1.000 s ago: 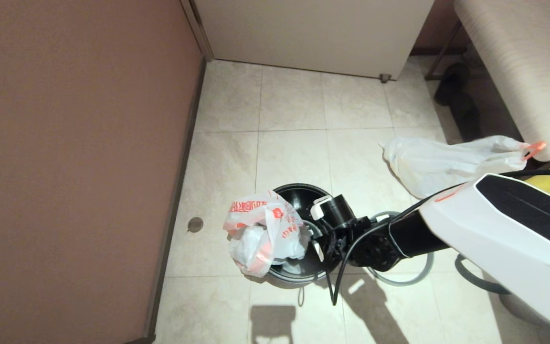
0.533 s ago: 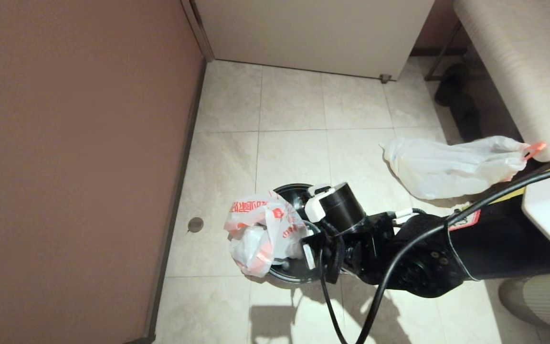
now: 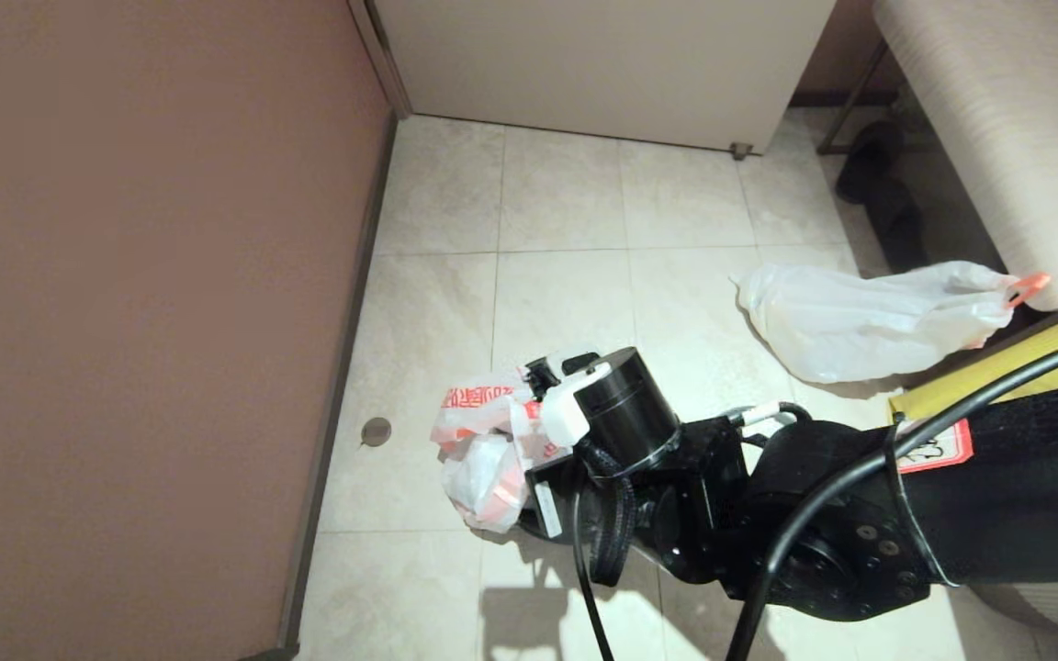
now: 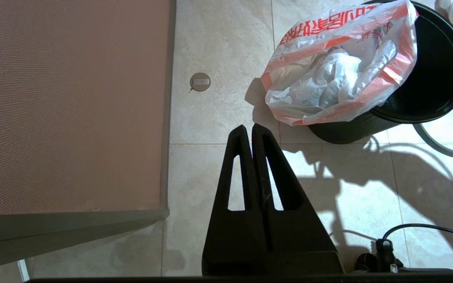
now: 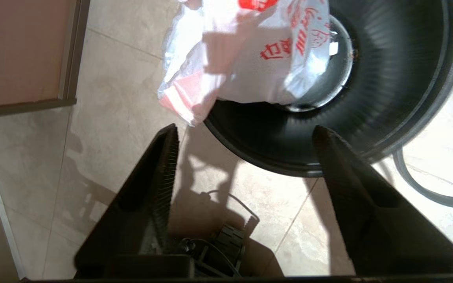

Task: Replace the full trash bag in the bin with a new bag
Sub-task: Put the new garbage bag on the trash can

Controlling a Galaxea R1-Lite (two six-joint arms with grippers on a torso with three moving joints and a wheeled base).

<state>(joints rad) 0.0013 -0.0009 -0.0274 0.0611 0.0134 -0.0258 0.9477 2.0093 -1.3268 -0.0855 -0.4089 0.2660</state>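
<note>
- The small round black plastic bin (image 4: 427,98) with shiny tapering walls stands on the pale tiled floor (image 3: 566,193), near the brown wall (image 3: 143,275).
- The new bag (image 4: 336,67), thin translucent white plastic with large orange-red print and orange edges, is draped over the bin's rim on the side toward the wall; part of it hangs down the outside, part lies crumpled in the opening.
- The right hand (image 5: 246,131) hangs above the bin's near edge with its two dark fingers (image 5: 159,173) spread wide and nothing between them; the printed bag lies just beyond the fingertips, not touching them.
- In the head view the right arm's black wrist covers most of the bin, and only the bag's bunched part shows beside it.
- The full trash bag (image 3: 860,317), a bulging, nearly plain translucent white plastic bag with a small orange tab at its gathered end, lies on the floor well apart from the bin, its tab end next to the light wood-grain bench (image 3: 1007,110).
- A thin grey hoop (image 4: 442,143) lies on the floor right by the bin's base.
- The left hand (image 4: 252,129) hangs over bare floor, near the bin but apart from it, its fingers pressed together and holding nothing.
- A small round metal floor fitting (image 4: 200,81) sits in the tile between the wall and the bin.
</note>
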